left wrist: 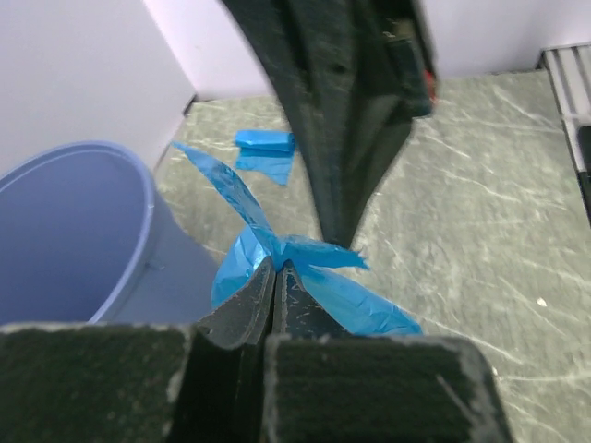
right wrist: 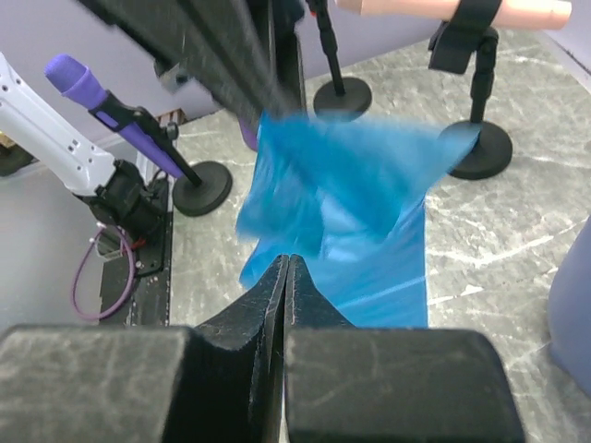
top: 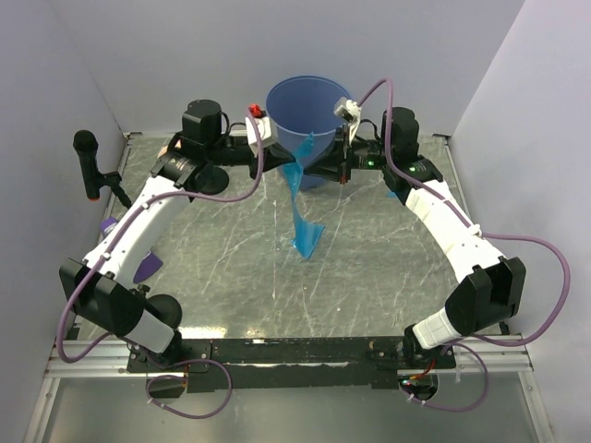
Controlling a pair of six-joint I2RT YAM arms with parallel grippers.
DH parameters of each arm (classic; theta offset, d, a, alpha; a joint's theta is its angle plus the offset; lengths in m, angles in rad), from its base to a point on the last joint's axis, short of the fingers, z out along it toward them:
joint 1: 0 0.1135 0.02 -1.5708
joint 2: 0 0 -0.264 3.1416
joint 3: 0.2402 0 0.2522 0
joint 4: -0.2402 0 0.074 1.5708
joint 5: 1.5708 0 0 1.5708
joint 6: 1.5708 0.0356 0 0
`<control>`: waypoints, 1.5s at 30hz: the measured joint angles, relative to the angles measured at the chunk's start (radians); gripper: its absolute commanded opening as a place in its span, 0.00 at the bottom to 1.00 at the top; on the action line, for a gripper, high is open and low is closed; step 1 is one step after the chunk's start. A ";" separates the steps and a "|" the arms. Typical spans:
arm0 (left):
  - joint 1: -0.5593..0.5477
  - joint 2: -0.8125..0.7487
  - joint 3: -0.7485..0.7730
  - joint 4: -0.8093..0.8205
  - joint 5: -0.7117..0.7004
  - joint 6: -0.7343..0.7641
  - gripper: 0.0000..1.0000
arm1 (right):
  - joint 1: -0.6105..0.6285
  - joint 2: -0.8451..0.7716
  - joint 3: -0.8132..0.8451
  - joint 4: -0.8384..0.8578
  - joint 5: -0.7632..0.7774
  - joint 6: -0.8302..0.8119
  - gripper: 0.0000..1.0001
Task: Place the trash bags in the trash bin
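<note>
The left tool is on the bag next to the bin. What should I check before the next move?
1. Left tool shut on the trash bag: ok.
2. Right tool shut on the same bag: not ok, it holds nothing.
3. Bag above the trash bin opening: not ok, it hangs outside the rim, in front of the bin.
4. Bag's lower end lifted off the table: cannot tell.
5. Bin upright, mouth open: ok.
6. All bags collected: not ok, a small blue packet lies on the table.

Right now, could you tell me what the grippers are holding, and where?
Only the left gripper pinches the trash bag at its upper end; the rest hangs down to the table.
</note>
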 measured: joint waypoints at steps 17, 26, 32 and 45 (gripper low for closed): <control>-0.060 -0.001 0.002 -0.062 -0.007 0.162 0.01 | 0.006 0.005 0.031 0.221 -0.047 0.248 0.28; -0.066 -0.010 -0.010 -0.061 -0.023 0.165 0.01 | 0.019 0.008 0.033 0.166 -0.036 0.182 0.00; -0.069 -0.036 -0.057 -0.015 -0.063 0.138 0.09 | 0.023 0.008 0.033 0.132 -0.027 0.164 0.00; -0.069 -0.086 -0.094 0.025 -0.097 0.131 0.01 | 0.011 0.008 0.031 0.152 -0.008 0.209 0.00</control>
